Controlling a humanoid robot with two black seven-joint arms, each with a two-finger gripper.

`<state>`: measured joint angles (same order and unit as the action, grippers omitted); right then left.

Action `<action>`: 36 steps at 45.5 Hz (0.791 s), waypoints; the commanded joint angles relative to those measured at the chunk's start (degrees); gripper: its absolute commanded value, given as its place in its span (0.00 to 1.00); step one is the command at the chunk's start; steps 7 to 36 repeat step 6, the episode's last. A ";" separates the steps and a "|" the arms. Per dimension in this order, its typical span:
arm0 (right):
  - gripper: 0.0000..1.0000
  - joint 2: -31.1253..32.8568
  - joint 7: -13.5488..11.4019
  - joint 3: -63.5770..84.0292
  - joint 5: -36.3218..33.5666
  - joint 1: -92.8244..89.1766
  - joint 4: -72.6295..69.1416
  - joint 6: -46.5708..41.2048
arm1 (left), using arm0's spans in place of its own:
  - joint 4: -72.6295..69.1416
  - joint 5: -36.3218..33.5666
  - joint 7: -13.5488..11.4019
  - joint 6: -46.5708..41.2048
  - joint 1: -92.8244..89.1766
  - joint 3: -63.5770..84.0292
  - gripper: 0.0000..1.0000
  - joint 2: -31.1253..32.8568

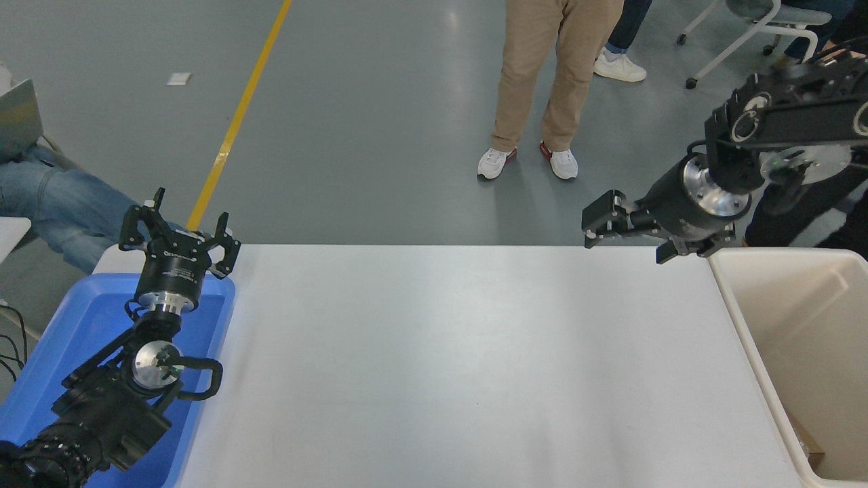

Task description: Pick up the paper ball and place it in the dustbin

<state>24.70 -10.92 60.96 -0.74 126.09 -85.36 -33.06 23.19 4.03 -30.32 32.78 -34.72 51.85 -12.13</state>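
Note:
The cream-beige dustbin stands at the table's right edge. A small tan-brown piece lies on its floor near the front left corner, half hidden by the rim; I cannot tell whether it is the paper ball. No paper ball shows on the table. My right gripper is open and empty. It hangs over the table's far right corner, just left of the dustbin's far corner, pointing nearly straight down. My left gripper is open and parked above the blue tray at the lower left.
A shallow blue tray sits at the table's left edge under the left arm. A person in tan trousers stands beyond the far edge. Another person in black sits behind the right arm. A person in jeans sits at far left.

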 commanded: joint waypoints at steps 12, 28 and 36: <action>1.00 1.14 -0.60 0.65 0.21 6.62 -6.22 -3.41 | 0.02 0.01 -0.01 -0.09 0.00 0.00 0.99 0.00; 1.00 1.14 -0.60 0.65 0.21 6.62 -6.22 -3.41 | 0.02 0.01 -0.01 -0.09 0.00 0.00 0.99 0.00; 1.00 1.14 -0.60 0.65 0.21 6.62 -6.22 -3.41 | 0.02 0.01 -0.01 -0.09 0.00 0.00 0.99 0.00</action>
